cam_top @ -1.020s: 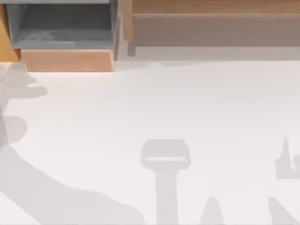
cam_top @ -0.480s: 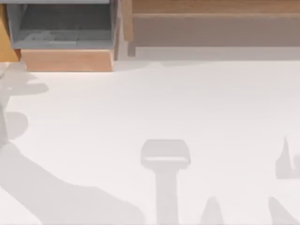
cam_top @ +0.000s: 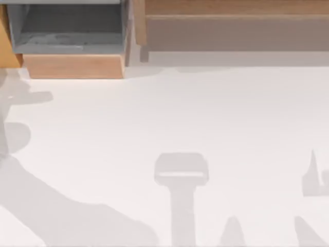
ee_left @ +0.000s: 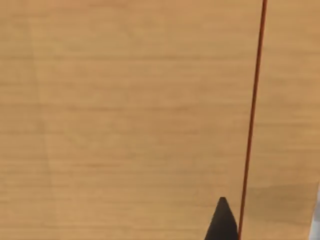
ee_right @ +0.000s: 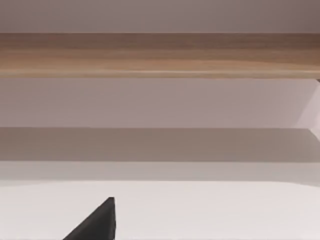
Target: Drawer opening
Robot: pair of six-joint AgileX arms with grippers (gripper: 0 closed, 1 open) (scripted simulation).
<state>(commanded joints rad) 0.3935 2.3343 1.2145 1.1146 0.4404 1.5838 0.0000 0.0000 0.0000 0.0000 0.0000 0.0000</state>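
Top camera looks straight down on tabletop [cam_top: 205, 113]; left wrist camera close against wood panel [ee_left: 125, 115]; right wrist camera faces cabinet [ee_right: 160, 52], shared with top view's upper edge.

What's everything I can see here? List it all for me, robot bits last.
drawer: one, wooden front with grey inside, pulled out at the top view's far left.
cabinet: one, wood with a greyish recess, along the far edge to the right of the drawer.
table: one, white, carrying soft grey shadows.
wood panel: one, tan, crossed by a thin dark red seam, close before the left wrist camera.
left end effector fingertip: one, black, close to the wood panel.
right end effector fingertip: one, black, above the table, facing the cabinet.
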